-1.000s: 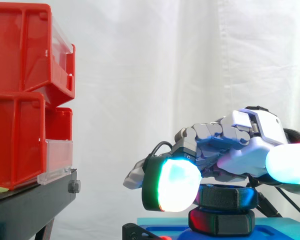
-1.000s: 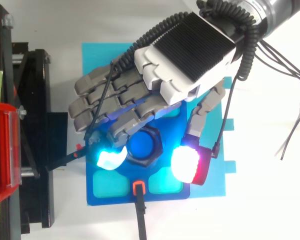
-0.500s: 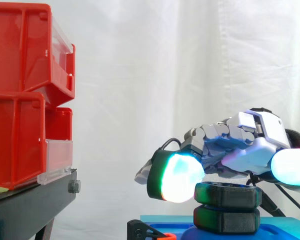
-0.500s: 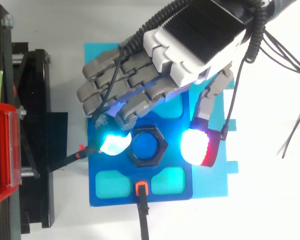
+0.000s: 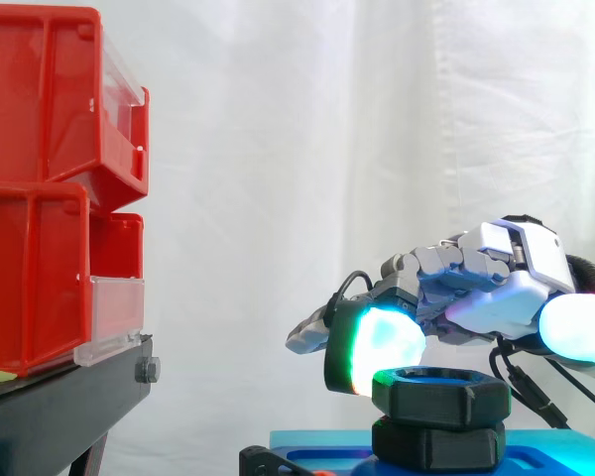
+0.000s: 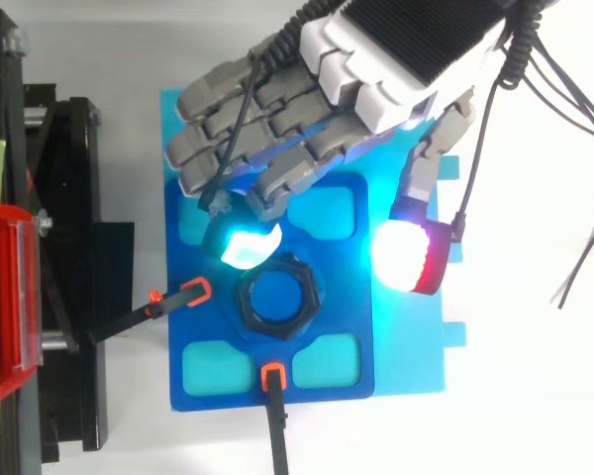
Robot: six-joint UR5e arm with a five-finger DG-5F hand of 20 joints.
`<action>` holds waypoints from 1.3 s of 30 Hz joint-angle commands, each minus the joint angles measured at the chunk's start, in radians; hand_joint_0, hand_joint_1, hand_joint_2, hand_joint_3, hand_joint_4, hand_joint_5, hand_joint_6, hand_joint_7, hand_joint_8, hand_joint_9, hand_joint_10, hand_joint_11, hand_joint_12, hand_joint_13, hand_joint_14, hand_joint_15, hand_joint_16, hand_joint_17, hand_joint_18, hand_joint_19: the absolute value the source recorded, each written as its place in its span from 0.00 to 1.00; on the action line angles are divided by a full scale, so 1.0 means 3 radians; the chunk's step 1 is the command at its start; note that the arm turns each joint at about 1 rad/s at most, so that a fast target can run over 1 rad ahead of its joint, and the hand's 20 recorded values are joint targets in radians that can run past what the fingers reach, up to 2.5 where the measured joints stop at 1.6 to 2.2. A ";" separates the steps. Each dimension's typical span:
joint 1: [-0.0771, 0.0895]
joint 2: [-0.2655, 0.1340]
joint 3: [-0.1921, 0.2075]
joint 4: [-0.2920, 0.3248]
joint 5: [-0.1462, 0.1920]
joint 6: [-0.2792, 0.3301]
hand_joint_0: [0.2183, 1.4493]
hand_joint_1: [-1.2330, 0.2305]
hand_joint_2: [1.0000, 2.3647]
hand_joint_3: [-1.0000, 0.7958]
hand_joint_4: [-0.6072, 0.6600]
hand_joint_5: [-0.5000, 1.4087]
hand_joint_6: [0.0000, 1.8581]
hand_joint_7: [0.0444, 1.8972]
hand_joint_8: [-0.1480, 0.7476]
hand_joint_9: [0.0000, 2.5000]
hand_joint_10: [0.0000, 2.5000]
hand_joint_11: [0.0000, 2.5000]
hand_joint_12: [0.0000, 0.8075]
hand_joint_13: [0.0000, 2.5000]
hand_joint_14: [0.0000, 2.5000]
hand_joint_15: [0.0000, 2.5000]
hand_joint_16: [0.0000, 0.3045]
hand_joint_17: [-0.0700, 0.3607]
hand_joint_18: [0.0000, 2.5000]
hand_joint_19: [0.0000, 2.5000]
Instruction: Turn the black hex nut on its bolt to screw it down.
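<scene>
The black hex nut (image 6: 277, 302) sits on its blue bolt (image 6: 277, 294) at the middle of the dark blue plastic plate (image 6: 342, 312). The grey-and-white robot hand (image 6: 297, 139) is curled and nothing is grasped. In the top view a cyan-lit fingertip (image 6: 243, 244) lies just beside the nut at its 11 o'clock, and the white-and-red thumb pad (image 6: 406, 255) stands apart at 2 o'clock. Both pads should be closed onto opposite flats before any turn is made. The squeeze should be kept level so the thread is not jammed.

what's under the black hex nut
Directly below the black hex nut sits a second black hex piece, resting on the blue base plate. Blue shows through the nut's hole; any thread inside is covered.
</scene>
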 commanded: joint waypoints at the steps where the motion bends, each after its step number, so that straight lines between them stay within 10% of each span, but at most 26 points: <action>1: -0.0023 0.0000 0.0000 0.0020 -0.0021 0.0024 0.20 0.57 0.00 0.28 0.73 0.18 0.28 0.55 0.52 0.13 0.00 0.07 0.45 0.14 0.00 0.01 0.17 0.43 0.11 0.04; 17: 0.0039 0.0000 0.0236 0.0112 -0.0078 0.0270 0.20 0.57 0.00 0.28 0.71 0.16 0.27 0.47 0.51 0.12 0.00 0.06 0.46 0.13 0.00 0.01 0.17 0.43 0.10 0.04; 31: 0.0345 -0.0005 0.0210 0.0051 0.0204 0.0270 0.20 0.57 0.00 0.28 0.70 0.16 0.27 0.46 0.51 0.12 0.00 0.06 0.45 0.13 0.00 0.01 0.17 0.43 0.10 0.04; 39: 0.0386 -0.0281 0.0399 0.0118 0.0296 0.0326 0.20 0.57 0.00 0.28 0.68 0.16 0.27 0.41 0.51 0.12 0.00 0.04 0.45 0.13 0.00 0.01 0.17 0.43 0.10 0.04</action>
